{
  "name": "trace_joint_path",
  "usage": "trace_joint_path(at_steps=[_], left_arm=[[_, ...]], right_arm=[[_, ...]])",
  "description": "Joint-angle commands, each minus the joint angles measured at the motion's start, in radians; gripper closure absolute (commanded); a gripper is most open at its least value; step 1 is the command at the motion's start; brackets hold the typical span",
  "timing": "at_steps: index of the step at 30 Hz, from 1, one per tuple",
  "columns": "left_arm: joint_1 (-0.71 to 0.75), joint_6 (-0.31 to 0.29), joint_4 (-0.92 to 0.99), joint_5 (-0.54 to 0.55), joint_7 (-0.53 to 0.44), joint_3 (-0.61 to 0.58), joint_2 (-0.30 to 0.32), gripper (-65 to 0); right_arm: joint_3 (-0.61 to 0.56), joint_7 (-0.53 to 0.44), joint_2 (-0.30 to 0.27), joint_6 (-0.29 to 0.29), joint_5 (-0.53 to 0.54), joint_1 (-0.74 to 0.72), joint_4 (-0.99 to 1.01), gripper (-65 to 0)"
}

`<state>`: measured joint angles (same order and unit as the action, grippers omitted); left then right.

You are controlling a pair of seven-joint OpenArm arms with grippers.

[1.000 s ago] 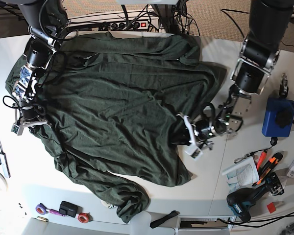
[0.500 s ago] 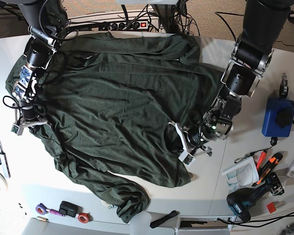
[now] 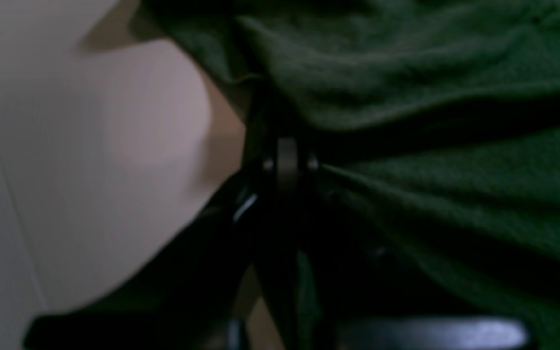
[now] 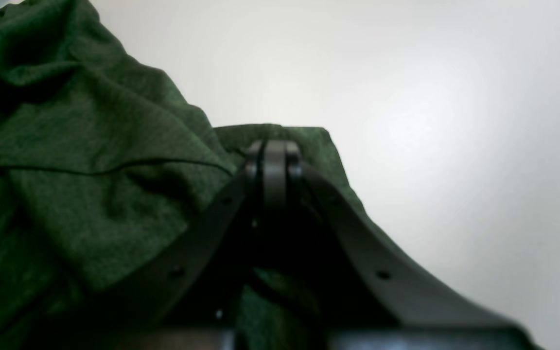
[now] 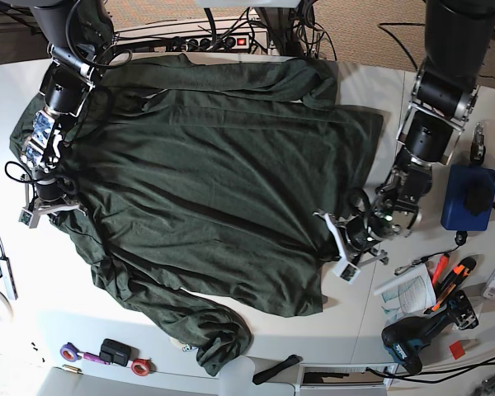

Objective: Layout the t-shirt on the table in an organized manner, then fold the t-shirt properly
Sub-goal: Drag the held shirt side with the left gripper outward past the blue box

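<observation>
Two pincers, left pincer [image 5: 337, 244] and right pincer [image 5: 40, 208], are each clamped together on opposite edges of the dark green knit t-shirt [image 5: 206, 181], spread between them over the smooth white table [image 5: 346, 322].

Setting: robotics lab or workshop, probably. Evidence: white tabletop [image 5: 379, 330] flanked by two robot arms; power strip [image 5: 206, 41] with tangled cables at the rear edge; cordless drill [image 5: 417, 334], orange-handled cutters [image 5: 452, 276], tape rolls [image 5: 70, 353], blue pouch [image 5: 469, 196].
</observation>
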<state>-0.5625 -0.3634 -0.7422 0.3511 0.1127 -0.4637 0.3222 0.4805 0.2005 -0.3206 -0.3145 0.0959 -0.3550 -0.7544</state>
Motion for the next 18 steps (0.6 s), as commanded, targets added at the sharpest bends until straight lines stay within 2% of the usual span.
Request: trace_joint_path(at_steps=[1,6,13,18], left_arm=[[-0.013,-0.012,0.000,-0.005,0.052,0.001,0.024,0.0],[0.002,-0.134,0.000,0.096,0.051,0.002,0.055,0.0],[0.045,-0.213,-0.004,0.185,0.039,0.014,0.077,0.0],[0.065,-0.268,-0.016,0.226,0.018,0.122,0.077,0.0]], right_arm=[[-0.002,0.055,-0.006,0.000,-0.018,-0.005,0.000,0.0],[-0.002,0.058,-0.006,0.000,-0.018,-0.005,0.000,0.0],[-0.002,0.060,-0.006,0.000,-0.018,-0.005,0.000,0.0],[-0.002,0.061,-0.006,0.000,-0.018,-0.005,0.000,0.0]])
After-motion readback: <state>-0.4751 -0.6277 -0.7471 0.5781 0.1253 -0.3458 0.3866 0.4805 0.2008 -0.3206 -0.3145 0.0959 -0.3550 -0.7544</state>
